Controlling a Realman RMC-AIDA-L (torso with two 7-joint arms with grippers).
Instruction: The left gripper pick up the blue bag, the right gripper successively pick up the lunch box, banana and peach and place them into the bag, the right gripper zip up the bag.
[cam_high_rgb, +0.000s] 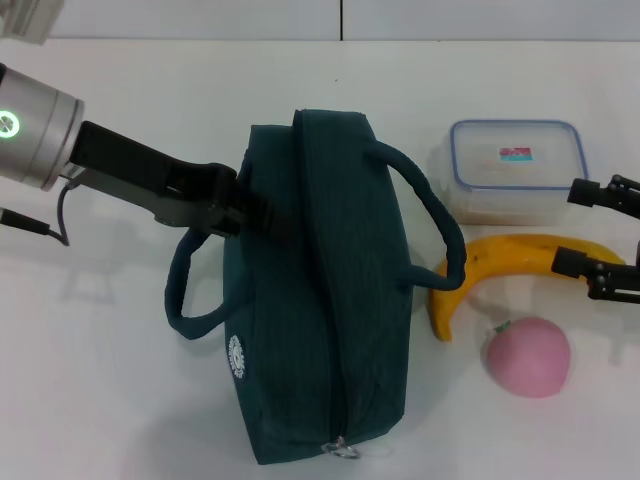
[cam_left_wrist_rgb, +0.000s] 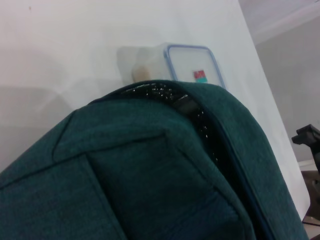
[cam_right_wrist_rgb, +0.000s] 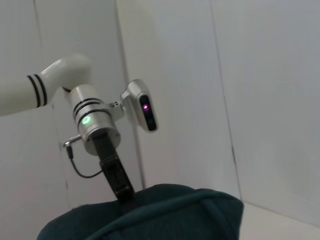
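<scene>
Blue bag (cam_high_rgb: 320, 300): dark teal woven fabric, boxy, stood on the white tabletop (cam_high_rgb: 120, 400); zip seam run along the top, open, metal ring pull (cam_high_rgb: 343, 449) at the near end; round white logo patch (cam_high_rgb: 236, 357) on its left side; two padded loop handles splayed outward.
Lunch box (cam_high_rgb: 517, 170): clear rounded-rectangular plastic, blue rim, red-and-blue label; set right of the bag, apart from it.
Banana (cam_high_rgb: 510, 268): curved, yellow, laid in front of the lunch box, one end touching the bag's right handle.
Peach (cam_high_rgb: 527, 356): round, pink, matte, placed just in front of the banana.
Left end effector (cam_high_rgb: 262, 215): black, on an arm reached in from the left, pressed against the bag's upper left side; finger opening could not be told.
Right end effector (cam_high_rgb: 600, 232): black fingers spread apart, nothing held, positioned at the right edge over the banana's far end.
</scene>
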